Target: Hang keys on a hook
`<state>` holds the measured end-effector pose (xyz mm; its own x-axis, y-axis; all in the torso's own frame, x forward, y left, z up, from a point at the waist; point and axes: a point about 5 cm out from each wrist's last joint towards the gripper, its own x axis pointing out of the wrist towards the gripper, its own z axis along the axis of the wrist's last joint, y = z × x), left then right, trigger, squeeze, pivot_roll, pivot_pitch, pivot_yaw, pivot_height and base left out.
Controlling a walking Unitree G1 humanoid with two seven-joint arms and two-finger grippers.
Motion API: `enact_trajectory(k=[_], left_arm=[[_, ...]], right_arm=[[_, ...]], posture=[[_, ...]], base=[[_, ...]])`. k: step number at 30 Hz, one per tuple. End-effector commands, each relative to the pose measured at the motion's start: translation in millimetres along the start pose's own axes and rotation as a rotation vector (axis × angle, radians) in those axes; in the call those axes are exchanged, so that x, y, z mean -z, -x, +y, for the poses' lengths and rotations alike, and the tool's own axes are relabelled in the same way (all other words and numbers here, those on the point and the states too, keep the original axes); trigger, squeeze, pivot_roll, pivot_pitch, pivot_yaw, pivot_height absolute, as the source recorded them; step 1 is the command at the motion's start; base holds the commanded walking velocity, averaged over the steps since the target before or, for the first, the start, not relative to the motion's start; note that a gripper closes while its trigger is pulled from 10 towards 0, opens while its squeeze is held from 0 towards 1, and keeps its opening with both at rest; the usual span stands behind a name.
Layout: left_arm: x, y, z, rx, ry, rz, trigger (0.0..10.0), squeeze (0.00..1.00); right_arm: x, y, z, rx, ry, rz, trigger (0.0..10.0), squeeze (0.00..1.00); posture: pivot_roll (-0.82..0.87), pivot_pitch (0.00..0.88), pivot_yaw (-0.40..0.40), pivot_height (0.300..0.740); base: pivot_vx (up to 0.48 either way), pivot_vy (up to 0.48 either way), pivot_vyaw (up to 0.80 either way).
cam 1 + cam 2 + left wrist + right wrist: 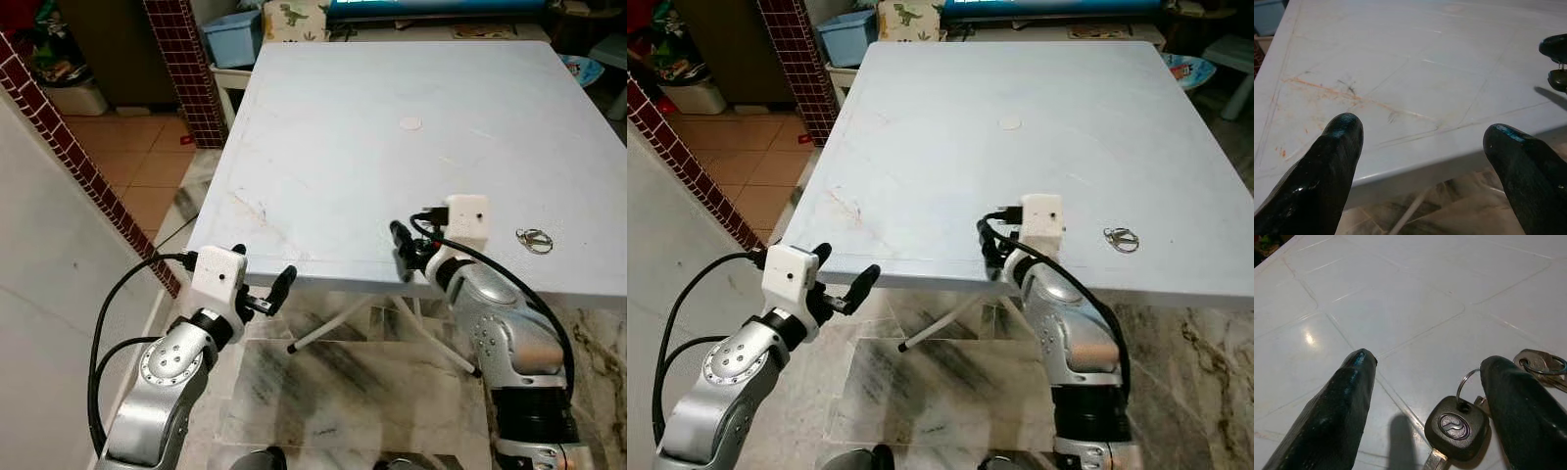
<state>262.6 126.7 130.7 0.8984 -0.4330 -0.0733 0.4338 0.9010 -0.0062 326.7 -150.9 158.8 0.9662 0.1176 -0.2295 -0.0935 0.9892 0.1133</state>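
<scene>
— White plastic filled about a third of the head camera's frame. What could not be made out?

— No hook was identifiable. The keys (1457, 423) showed clearly at the right wrist: a black fob on a split ring, a silver key (1540, 364) partly hidden behind one black fingertip (1518, 401), the blade cut off by the frame edge. A small metal ring (534, 240) lay on the table (392, 147) near its front right edge; from the head views it was too small to tell what it was.

— How were the arms posed?

— The right gripper (402, 245) reached over the table's front edge, fingers spread, the keys lying between them on the surface, ungrasped. The left gripper (265, 284) was held just off the front left corner, above the tabletop's level, its fingers (1339, 142) parted and empty.

— And the surface and room?

— The tabletop was scuffed, with orange-brown streaks near the left corner and a pale round mark (410, 123) further back. Marble-patterned floor lay beneath, terracotta tile to the left beyond a brick-patterned pillar (186, 69), and a blue bin (232, 37) stood behind.
</scene>
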Motion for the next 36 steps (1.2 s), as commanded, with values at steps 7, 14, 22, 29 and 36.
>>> enact_trajectory(k=[7,14,22,29,36], left_arm=[[-1.0,2.6,1.5,0.067,-0.003,0.013,10.0,0.00],[-3.7,2.2,-0.6,0.138,-0.015,0.009,10.0,0.00],[-8.1,2.7,-4.7,0.180,0.015,-0.018,10.0,0.00],[-7.7,2.5,-7.7,0.199,0.026,-0.019,10.0,0.00],[-9.4,4.1,-11.3,0.235,0.063,-0.029,10.0,0.00]], right_arm=[[-2.5,4.5,12.7,0.034,-0.056,-0.019,10.0,0.00],[1.4,-0.4,16.7,0.085,-0.143,-0.031,10.0,0.00],[5.2,-7.2,15.4,0.176,-0.167,-0.025,10.0,0.00],[8.6,-13.2,17.5,0.193,-0.179,-0.026,1.3,0.00],[10.1,-16.6,17.4,0.200,-0.177,-0.030,0.3,0.00]], posture=[[-0.01,0.128,0.068,0.740],[-0.01,0.123,0.068,0.740],[0.00,0.122,0.066,0.740],[0.00,0.123,0.066,0.740],[0.00,0.126,0.067,0.740]], base=[[0.000,0.000,0.00],[0.000,0.000,0.00],[0.000,0.000,0.00],[0.000,0.000,0.00],[0.000,0.000,0.00]])
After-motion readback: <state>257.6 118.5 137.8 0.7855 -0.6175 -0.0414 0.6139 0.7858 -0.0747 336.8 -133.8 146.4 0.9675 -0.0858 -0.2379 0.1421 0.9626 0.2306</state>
